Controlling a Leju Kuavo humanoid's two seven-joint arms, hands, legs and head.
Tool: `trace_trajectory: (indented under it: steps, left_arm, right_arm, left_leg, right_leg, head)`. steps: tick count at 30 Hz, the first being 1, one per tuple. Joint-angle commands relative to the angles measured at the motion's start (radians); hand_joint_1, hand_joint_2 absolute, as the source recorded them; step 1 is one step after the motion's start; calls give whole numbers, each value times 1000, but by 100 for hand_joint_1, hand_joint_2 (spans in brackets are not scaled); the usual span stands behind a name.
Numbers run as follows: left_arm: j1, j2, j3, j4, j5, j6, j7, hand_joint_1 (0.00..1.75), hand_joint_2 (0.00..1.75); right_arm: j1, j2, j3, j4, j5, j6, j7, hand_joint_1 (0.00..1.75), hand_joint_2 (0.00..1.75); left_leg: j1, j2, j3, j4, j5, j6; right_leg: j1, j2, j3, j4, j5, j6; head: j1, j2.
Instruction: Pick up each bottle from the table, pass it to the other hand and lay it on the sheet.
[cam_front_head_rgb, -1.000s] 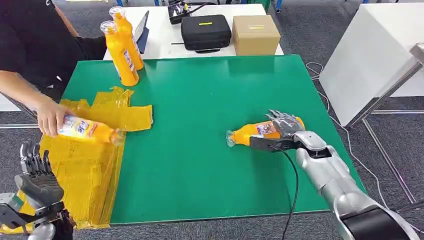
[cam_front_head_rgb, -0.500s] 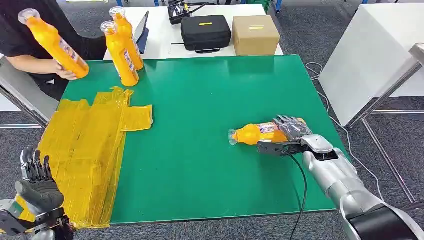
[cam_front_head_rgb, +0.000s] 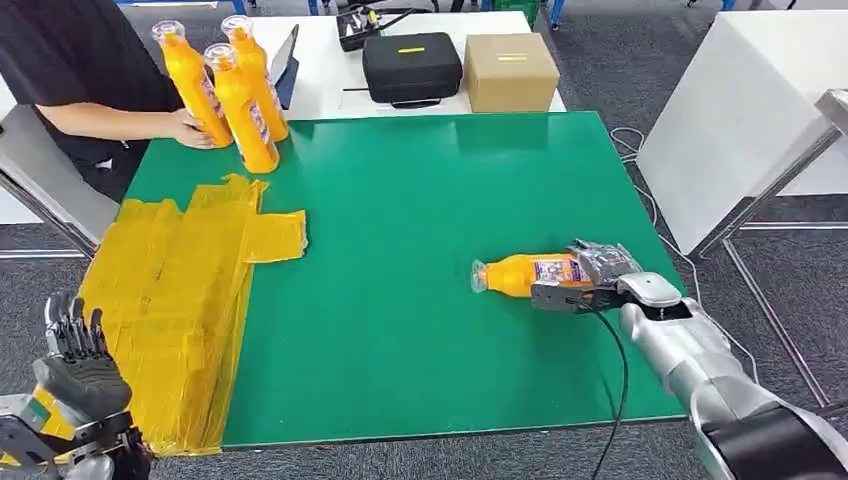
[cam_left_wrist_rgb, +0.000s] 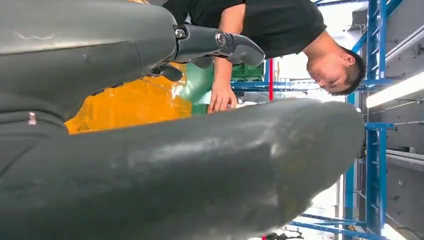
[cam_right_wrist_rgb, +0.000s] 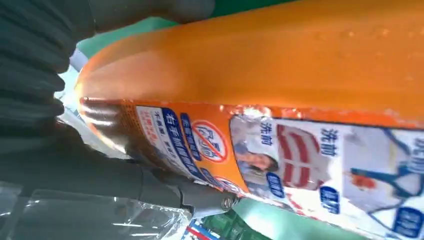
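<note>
The right hand grips an orange bottle lying on the green table. The left hand, fingers apart and holding nothing, hovers beside the yellow sheet.

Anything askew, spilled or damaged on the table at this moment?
No spill or damage shows. The yellow sheet is crumpled and reaches the green table's left edge. One bottle lies on its side in the right hand; three bottles stand upright by a person's hand.

orange bottle with blue-and-white label, yellow sheet, green table.
</note>
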Motion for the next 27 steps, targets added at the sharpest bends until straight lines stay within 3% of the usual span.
trace_trajectory:
  steps: [1, 11, 14, 16, 25, 27]
  left_arm:
    - [-99, 3, -19, 148, 15, -12, 2, 0, 0]
    - [-69, 6, -22, 112, 33, -5, -5, 0, 0]
    - [-61, 3, -38, 104, 34, -9, -5, 0, 0]
    - [-52, -1, -52, 99, 33, -16, 5, 0, 0]
    - [-48, -2, -58, 94, 33, -17, 5, 0, 0]
    - [-21, -15, -76, 72, 47, -53, 45, 0, 0]
  right_arm:
    - [-24, -3, 63, 121, -16, 21, 1, 175, 175]
    - [19, -34, 57, 74, -25, 12, -1, 175, 175]
    - [57, -36, 11, 31, -87, 23, -34, 175, 175]
    - [82, -12, -34, -48, -168, 10, -90, 175, 175]
    - [90, -5, -27, -95, -173, 34, -55, 175, 175]
    - [139, 56, -87, -227, -279, -35, -136, 175, 175]
  left_leg:
    - [0, -2, 1, 0, 1, -1]
    - [1, -3, 1, 1, 1, -1]
    - [1, -3, 1, 1, 1, 0]
    - [1, -4, 1, 0, 1, -1]
    - [1, 1, 1, 1, 0, -1]
    - [1, 1, 1, 1, 0, -2]
  right_leg:
    - [0, -3, 2, -1, 0, 0]
    - [1, -3, 4, -2, 1, 1]
    - [1, -3, 4, -2, 1, 1]
    - [1, -4, 4, -3, 1, 0]
    - [1, 0, 3, -2, 1, 0]
    - [1, 0, 3, -2, 1, 0]
  head:
    - [0, 0]
    - [0, 0]
    - [0, 0]
    - [0, 0]
    - [0, 0]
    - [0, 0]
